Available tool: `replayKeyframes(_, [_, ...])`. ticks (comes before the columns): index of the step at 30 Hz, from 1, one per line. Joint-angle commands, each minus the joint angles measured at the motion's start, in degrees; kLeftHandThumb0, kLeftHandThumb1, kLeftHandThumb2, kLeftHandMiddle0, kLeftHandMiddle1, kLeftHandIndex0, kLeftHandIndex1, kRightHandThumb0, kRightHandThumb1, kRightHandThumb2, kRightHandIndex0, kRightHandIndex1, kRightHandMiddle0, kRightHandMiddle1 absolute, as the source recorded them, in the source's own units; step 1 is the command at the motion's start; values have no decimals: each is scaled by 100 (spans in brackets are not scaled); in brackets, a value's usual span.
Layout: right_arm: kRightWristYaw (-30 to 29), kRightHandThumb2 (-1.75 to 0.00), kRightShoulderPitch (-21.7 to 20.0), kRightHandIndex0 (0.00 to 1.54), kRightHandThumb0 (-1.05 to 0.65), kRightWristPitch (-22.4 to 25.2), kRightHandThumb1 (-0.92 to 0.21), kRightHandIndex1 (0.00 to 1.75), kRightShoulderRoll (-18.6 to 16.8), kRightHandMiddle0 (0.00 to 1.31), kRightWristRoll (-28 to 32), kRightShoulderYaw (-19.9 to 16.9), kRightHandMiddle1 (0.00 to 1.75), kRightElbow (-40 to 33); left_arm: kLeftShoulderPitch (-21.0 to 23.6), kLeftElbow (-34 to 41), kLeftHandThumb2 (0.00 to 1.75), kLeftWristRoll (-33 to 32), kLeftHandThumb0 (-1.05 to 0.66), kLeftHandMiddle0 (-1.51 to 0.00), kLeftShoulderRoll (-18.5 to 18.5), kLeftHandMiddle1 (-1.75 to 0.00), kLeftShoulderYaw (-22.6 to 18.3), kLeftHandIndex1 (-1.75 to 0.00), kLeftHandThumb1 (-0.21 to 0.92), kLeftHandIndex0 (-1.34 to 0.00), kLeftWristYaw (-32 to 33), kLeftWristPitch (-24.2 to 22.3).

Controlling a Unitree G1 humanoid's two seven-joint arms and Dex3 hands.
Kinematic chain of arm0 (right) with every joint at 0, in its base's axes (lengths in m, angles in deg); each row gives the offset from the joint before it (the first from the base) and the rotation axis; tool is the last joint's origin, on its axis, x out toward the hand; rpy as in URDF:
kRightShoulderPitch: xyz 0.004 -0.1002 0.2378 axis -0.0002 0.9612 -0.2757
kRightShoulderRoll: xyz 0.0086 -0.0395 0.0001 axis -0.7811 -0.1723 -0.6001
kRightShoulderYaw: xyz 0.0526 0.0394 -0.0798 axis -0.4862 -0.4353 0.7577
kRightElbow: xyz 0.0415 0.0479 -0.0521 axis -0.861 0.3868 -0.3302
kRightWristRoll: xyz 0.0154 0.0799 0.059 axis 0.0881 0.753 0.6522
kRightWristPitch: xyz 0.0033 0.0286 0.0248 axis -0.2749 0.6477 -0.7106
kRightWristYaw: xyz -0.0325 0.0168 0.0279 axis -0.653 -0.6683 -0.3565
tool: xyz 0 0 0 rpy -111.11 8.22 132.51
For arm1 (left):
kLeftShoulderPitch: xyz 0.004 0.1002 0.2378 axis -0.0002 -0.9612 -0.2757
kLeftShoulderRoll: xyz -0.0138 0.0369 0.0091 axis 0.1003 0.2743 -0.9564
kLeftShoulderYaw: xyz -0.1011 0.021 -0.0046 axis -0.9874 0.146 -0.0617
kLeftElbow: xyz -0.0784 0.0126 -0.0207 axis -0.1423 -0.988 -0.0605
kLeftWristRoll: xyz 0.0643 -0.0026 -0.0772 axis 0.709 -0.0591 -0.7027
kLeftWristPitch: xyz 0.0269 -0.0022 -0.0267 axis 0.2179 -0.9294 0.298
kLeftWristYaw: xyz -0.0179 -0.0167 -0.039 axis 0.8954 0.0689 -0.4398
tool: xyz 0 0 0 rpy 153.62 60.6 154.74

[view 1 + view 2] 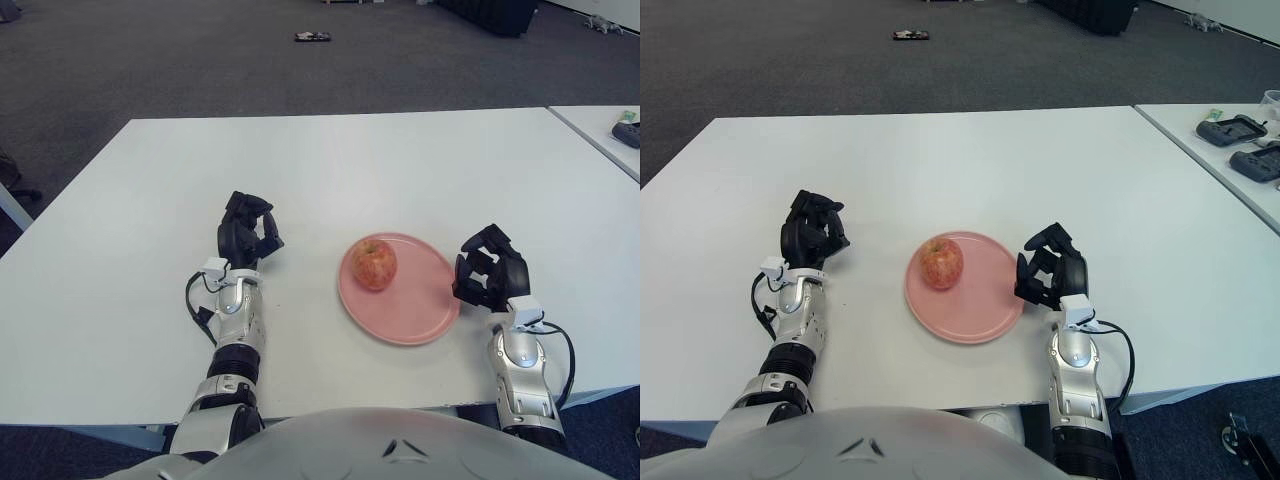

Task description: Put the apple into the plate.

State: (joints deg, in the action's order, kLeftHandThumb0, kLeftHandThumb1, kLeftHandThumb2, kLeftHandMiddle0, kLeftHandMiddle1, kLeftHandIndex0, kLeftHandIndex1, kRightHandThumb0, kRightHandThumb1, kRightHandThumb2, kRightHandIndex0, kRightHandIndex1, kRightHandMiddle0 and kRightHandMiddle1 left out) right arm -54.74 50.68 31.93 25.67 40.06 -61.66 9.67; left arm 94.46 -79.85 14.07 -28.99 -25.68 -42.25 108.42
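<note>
A red-yellow apple point(373, 264) sits upright on the left part of a pink plate point(415, 310) near the table's front edge. My right hand point(488, 268) is at the plate's right rim, fingers loosely bent and holding nothing, apart from the apple. My left hand point(248, 232) shows above the table to the left of the plate, fingers relaxed and empty.
The white table point(330, 170) stretches out behind the plate. A second table at the right holds dark devices point(1238, 130). A small dark object point(312, 37) lies on the grey carpet far behind.
</note>
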Motion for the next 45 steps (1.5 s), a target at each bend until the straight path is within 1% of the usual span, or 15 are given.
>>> replayKeyframes(1, [23, -124, -111, 97, -46, -81, -38, 175, 41, 56, 50, -18, 175, 68, -403, -195, 137, -84, -50, -123, 22, -175, -82, -175, 28, -64, -119, -92])
replayKeyframes(9, [55, -124, -188, 98, -46, -95, -38, 175, 69, 56, 43, 5, 175, 209, -518, -181, 137, -88, -50, -122, 69, -175, -90, -175, 28, -64, -260, -139])
replayKeyframes(17, [83, -124, -282, 95, -46, -153, -39, 175, 63, 55, 100, 7, 175, 416, -663, -31, 137, 5, -49, -121, 143, -175, -55, -175, 28, -64, -275, -311])
replayKeyframes(25, [118, -125, -327, 93, -46, -47, -38, 175, 44, 56, 132, 9, 175, 480, -763, 144, 137, 66, -49, -121, 193, -175, -18, -175, 28, -64, -277, -554])
replayKeyframes(45, [82, -125, -380, 92, -46, -29, -38, 175, 15, 56, 107, 19, 175, 593, -929, 378, 137, 98, -49, -121, 165, -175, -17, -175, 28, -64, -210, -775])
